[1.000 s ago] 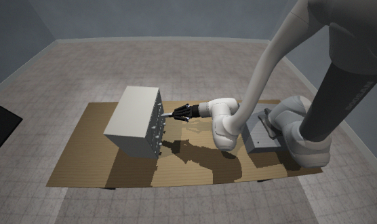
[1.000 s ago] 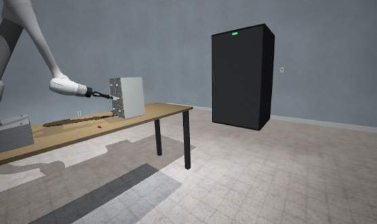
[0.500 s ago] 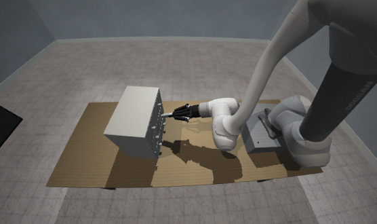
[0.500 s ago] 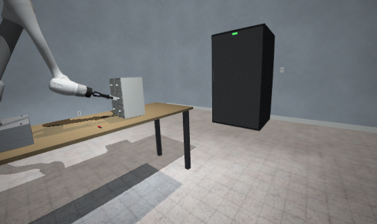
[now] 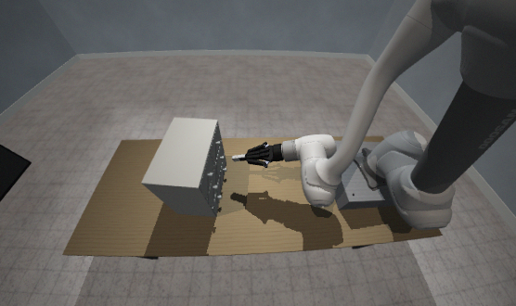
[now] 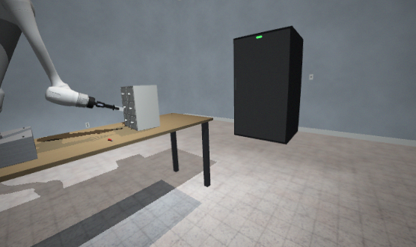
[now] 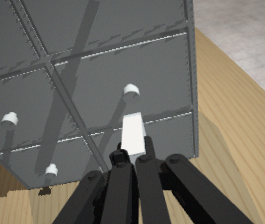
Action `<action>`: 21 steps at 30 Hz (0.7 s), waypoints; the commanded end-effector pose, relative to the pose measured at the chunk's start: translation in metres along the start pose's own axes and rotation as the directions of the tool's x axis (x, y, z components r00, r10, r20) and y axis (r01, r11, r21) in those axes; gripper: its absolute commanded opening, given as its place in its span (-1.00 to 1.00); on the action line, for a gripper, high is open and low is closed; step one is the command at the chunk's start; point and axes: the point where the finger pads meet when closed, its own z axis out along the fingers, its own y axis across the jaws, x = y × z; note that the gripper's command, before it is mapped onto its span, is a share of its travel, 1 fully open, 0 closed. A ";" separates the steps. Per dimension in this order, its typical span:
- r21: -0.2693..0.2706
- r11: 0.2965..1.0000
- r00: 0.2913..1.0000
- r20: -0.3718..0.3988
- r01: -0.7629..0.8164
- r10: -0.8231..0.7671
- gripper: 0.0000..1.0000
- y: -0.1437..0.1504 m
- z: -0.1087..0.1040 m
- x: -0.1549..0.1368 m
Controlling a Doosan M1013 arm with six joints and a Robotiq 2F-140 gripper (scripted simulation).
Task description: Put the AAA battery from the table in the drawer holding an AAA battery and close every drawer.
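On a wooden table, the gripper is held fully closed on nothing, just short of the knobbed drawer fronts of the chest.

Tall black cabinet, green light; perhaps a wall socket.

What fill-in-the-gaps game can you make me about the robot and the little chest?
1. The chest stands on the ___.
2. The claw is ___ and holds nothing.
3. The little light on top of the black cabinet is ___.
Missing words: table; shut; green.
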 end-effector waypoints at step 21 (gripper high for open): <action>0.000 1.000 1.000 0.000 0.000 0.000 -1.00 0.000 -0.062 -0.001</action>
